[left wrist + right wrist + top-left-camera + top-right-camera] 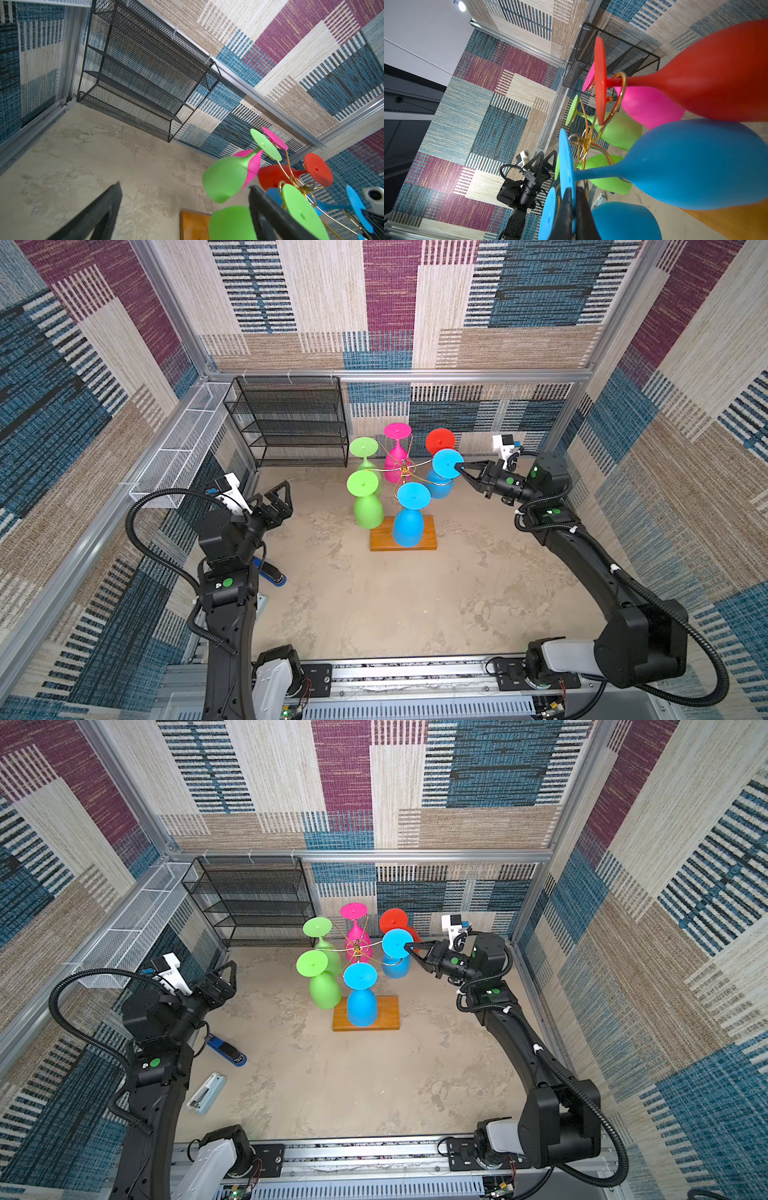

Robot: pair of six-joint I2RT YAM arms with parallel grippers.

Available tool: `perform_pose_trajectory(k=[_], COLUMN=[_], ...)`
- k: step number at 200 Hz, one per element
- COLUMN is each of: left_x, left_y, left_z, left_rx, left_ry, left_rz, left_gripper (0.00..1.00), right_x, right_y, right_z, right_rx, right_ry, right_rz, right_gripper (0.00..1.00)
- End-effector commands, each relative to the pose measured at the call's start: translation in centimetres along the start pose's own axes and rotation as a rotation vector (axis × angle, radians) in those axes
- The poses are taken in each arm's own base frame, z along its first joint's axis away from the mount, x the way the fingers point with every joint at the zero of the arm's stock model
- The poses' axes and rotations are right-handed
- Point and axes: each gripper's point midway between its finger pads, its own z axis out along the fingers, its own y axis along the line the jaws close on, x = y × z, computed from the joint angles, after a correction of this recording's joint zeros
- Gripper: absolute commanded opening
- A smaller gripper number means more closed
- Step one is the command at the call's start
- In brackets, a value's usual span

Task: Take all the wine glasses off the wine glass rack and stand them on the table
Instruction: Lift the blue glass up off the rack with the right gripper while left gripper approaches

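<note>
Worktop (374,614) concrete-grey; white wire basket (183,439) and black mesh shelf (291,423) at left rear. Left end effector (274,493) released, apart from wine glass rack (428,537) mid-worktop: gold wire, wooden base. Blue wine glass (446,463) hangs inverted on its right side, red glass (440,440) just behind; right end effector (458,467) clenched on its foot rim.

Right claw (574,188) is getting chopped off by the edge of its own wrist view, and its fingers (564,207) are covering the bit of the blue wine glass (695,164) foot they're pinching. Bowls just past the claw are running out of frame too, and looking a bit soft. In a top view the red glass (440,440) is only showing its foot, the bowl hiding behind the blue foot at the claw tip. Left claw (185,185) fingers are also getting cropped, one blocking part of the green glass (230,222) beside it.
</note>
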Motion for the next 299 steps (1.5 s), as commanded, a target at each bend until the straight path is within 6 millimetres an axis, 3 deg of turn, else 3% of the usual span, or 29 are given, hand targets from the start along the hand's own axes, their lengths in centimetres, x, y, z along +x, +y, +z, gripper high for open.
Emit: perform_pose_trajectory(k=[1, 46, 77, 111, 164, 200, 237, 262, 299], left_x=[-0.7, -1.1, -1.5, -1.9, -3.6, -2.4, -1.5, -0.9, -0.1], left_y=[-0.6, -0.5, -1.5, -5.5, -13.2, -19.3, -24.7, -28.0, -31.5], left_z=[0.0, -0.3, -0.5, -0.7, -2.2, -1.5, -0.5, -0.2, 0.3], left_rx=[0.032, 0.029, 0.062, 0.244, 0.546, 0.742, 0.874, 0.955, 1.061], left_ry=[-0.028, -0.043, -0.043, 0.044, 0.132, 0.249, 0.301, 0.328, 0.369], left_rz=[-0.014, -0.011, -0.005, -0.017, -0.039, -0.014, 0.015, 0.028, 0.002], left_gripper=[0.97, 0.97, 0.95, 0.87, 0.76, 0.73, 0.69, 0.66, 0.65], right_x=[-0.4, -0.2, -0.9, -2.6, -5.7, -5.7, -4.0, -2.5, -0.4], right_y=[0.7, 0.2, 1.1, 2.9, 8.9, 12.4, 16.0, 17.3, 17.5], right_z=[-0.7, -2.7, -4.7, -7.2, -8.8, -6.4, -2.6, -1.0, 0.4], right_rx=[-0.017, 0.016, 0.084, 0.182, 0.238, 0.125, 0.016, -0.044, -0.107], right_ry=[-0.035, -0.101, -0.207, -0.355, -0.468, -0.410, -0.302, -0.253, -0.192], right_rz=[-0.023, -0.024, -0.112, -0.255, -0.607, -0.740, -0.855, -0.880, -0.880], right_gripper=[0.00, 0.00, 0.00, 0.00, 0.00, 0.00, 0.00, 0.00, 0.00])
